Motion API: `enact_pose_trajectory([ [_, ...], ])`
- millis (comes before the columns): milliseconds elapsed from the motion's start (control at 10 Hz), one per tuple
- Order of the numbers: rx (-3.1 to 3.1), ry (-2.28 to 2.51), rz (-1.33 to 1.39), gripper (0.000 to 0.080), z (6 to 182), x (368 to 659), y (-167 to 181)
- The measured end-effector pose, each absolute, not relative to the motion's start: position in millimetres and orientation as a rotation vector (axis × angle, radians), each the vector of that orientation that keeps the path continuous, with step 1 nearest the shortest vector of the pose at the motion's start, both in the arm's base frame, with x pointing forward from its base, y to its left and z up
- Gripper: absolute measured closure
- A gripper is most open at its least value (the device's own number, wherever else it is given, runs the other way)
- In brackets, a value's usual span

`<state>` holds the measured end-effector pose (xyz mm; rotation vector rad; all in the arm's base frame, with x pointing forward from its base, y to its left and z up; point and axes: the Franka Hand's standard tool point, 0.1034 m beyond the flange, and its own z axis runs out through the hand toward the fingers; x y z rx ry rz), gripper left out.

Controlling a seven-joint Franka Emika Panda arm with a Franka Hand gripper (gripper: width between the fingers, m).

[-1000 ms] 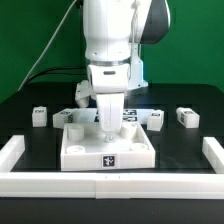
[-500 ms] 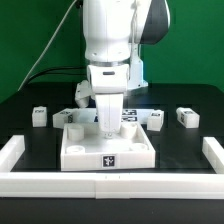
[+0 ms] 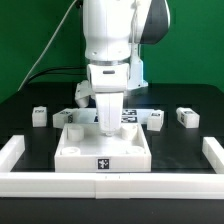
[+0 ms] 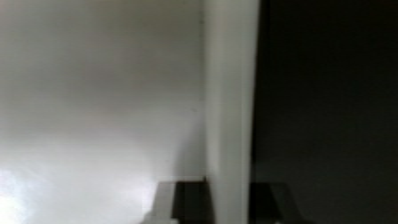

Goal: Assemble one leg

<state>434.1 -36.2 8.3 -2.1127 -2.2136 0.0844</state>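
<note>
My gripper (image 3: 106, 130) reaches straight down onto the large white square panel (image 3: 85, 150), near the middle of its far side. In the wrist view the two dark fingers (image 4: 175, 203) stand on either side of a thin white upright rim of the panel (image 4: 228, 100), so the gripper (image 4: 214, 205) is shut on it. Small white legs with markers lie on the black table behind the panel: one at the far left (image 3: 38, 116), one beside it (image 3: 70, 116), one right of the arm (image 3: 155, 119), one at the far right (image 3: 187, 116).
A white rail frame borders the work area at the exterior view's left (image 3: 10, 150), front (image 3: 110, 183) and right (image 3: 213, 150). The marker board (image 3: 132, 112) lies behind the panel, partly hidden by the arm. Cables hang at the back left.
The panel has slid a little toward the front rail with the gripper on it. The legs have not moved.
</note>
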Motion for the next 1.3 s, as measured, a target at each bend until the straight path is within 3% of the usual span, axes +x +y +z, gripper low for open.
enact_pose_trajectory([
  [300, -2.119, -2.209, 0.083, 0.0734, 8.4, 434, -35],
  [900, -2.206, -2.118, 0.031, 0.0736, 12.5, 452, 44],
  [1300, -2.155, -2.159, 0.014, 0.0736, 7.9, 464, 65],
])
